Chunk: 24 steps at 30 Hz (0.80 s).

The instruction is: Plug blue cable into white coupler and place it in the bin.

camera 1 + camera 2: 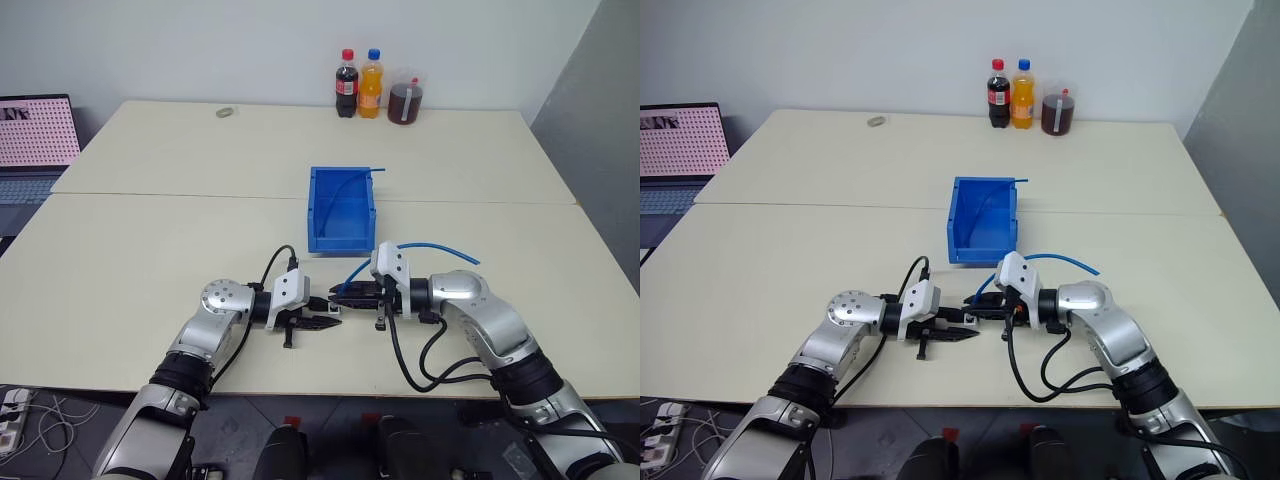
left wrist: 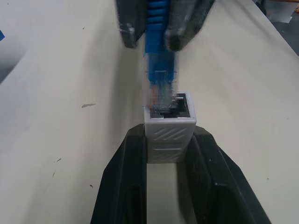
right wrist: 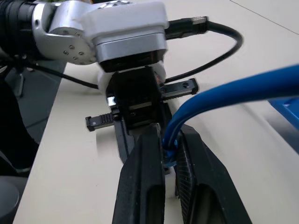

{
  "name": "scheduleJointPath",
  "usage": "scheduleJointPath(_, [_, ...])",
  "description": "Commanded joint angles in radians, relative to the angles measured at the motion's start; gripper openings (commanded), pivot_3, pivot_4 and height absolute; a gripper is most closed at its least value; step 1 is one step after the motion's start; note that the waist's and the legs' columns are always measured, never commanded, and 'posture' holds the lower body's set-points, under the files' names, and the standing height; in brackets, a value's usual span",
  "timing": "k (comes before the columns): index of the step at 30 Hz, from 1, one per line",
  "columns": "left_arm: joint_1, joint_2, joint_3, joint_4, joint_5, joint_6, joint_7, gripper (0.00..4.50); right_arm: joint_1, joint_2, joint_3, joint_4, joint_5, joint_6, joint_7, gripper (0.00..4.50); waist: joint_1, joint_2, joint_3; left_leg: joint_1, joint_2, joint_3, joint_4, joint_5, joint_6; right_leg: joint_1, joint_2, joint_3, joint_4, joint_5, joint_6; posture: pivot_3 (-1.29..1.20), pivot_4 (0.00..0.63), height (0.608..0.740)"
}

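Note:
Near the table's front edge my two grippers meet tip to tip. My left gripper (image 2: 169, 142) is shut on the white coupler (image 2: 169, 133), a small ribbed block with its dark socket facing the other hand. My right gripper (image 3: 166, 151) is shut on the blue cable (image 3: 224, 91) just behind its clear plug (image 2: 160, 91). The plug's tip sits at the socket mouth, slightly to one side. The cable (image 1: 440, 245) arcs back over my right wrist. The blue bin (image 1: 343, 240) stands just beyond the grippers at mid-table.
Another blue cable (image 1: 345, 185) lies in the bin, one end over its far rim. Two drink bottles (image 1: 358, 84) and a jar (image 1: 405, 100) stand at the far edge, with a small round object (image 1: 225, 112) to their left. A laptop (image 1: 35, 140) sits beyond the left table edge.

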Motion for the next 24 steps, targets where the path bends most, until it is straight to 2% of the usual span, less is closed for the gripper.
scheduleJointPath(1, [0.022, 0.010, -0.006, -0.021, 0.009, 0.007, -0.004, 0.77, 0.002, -0.012, 0.057, 0.012, -0.038, -0.024, 0.054, 0.10, 0.000, 0.000, 0.000, 0.000, 0.000, 0.000, 0.000, 0.000, 0.000, 0.000, 0.000, 0.000, 0.000, 0.000, 0.000, 0.00, 0.150, 0.740])
scheduleJointPath(13, [0.014, 0.005, -0.005, -0.021, 0.013, 0.007, 0.004, 0.77, -0.085, 0.072, 0.078, 0.148, -0.118, -0.063, 0.030, 0.10, -0.008, 0.000, -0.001, 0.005, 0.001, 0.000, 0.000, 0.000, 0.000, 0.004, 0.001, 0.000, 0.001, 0.000, 0.000, 0.00, 0.150, 0.740])
scheduleJointPath(18, [0.018, 0.003, -0.008, -0.026, 0.014, 0.006, 0.007, 0.77, -0.105, 0.059, 0.108, 0.160, -0.150, -0.079, 0.075, 0.10, -0.006, 0.000, -0.001, 0.003, 0.000, 0.000, 0.002, 0.000, 0.000, 0.003, 0.000, 0.000, 0.000, 0.000, 0.000, 0.00, 0.150, 0.740])
scheduleJointPath(24, [0.020, 0.013, -0.001, -0.027, 0.010, 0.008, 0.006, 0.77, -0.126, 0.077, 0.033, 0.149, -0.090, 0.006, 0.062, 0.10, -0.006, 0.000, -0.001, 0.003, 0.000, 0.000, 0.002, 0.000, 0.000, 0.003, 0.000, 0.000, 0.001, 0.000, 0.000, 0.00, 0.150, 0.740])
